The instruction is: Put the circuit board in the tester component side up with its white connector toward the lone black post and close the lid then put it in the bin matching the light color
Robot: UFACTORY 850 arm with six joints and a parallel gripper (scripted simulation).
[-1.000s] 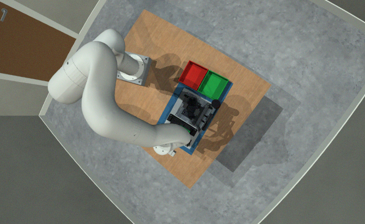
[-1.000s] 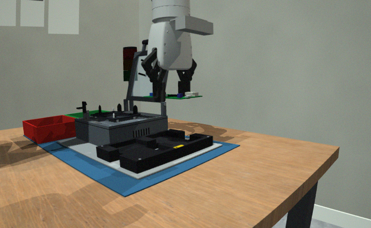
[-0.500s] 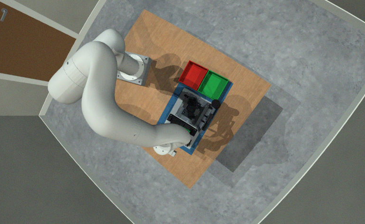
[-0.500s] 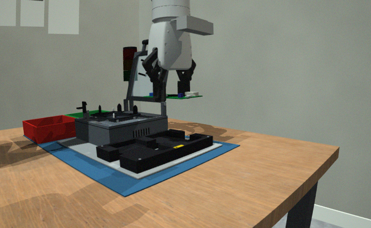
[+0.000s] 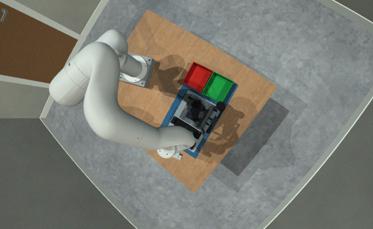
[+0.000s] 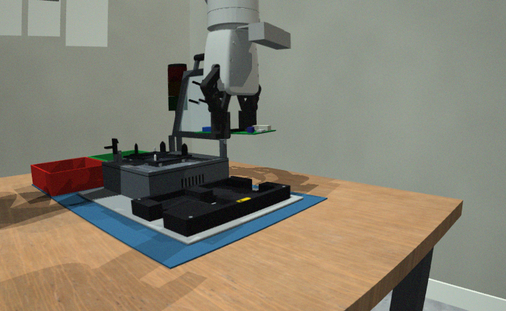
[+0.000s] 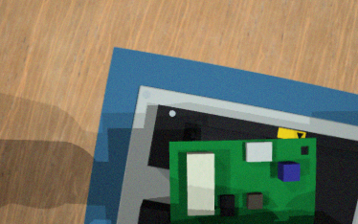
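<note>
My gripper (image 6: pixel 234 129) is shut on the green circuit board (image 6: pixel 247 133) (image 7: pixel 238 172) (image 5: pixel 191 132). It holds the board roughly level, component side up, high above the tray side of the tester. The board's white connector (image 7: pixel 200 184) (image 6: pixel 261 127) is at its end away from the tester's hook in the exterior view. The tester (image 6: pixel 162 185) has its lid (image 6: pixel 192 116) standing open behind the gripper. Two thin pale pins (image 6: pixel 155 157) and several black posts (image 6: pixel 163 146) stand on its top. The hook (image 6: pixel 114 145) stands at its left edge. The signal light (image 6: pixel 176 87) (image 5: pixel 220 106) is unlit. The top view hides the fingers.
The black tray (image 6: pixel 223 208) (image 5: pixel 182 124) is empty, in front of the tester on the blue mat (image 6: pixel 162 253) (image 7: pixel 138 67). The red bin (image 5: pixel 198 76) (image 6: pixel 67 181) and green bin (image 5: pixel 218 86) (image 6: pixel 122 155) stand side by side beyond the tester.
</note>
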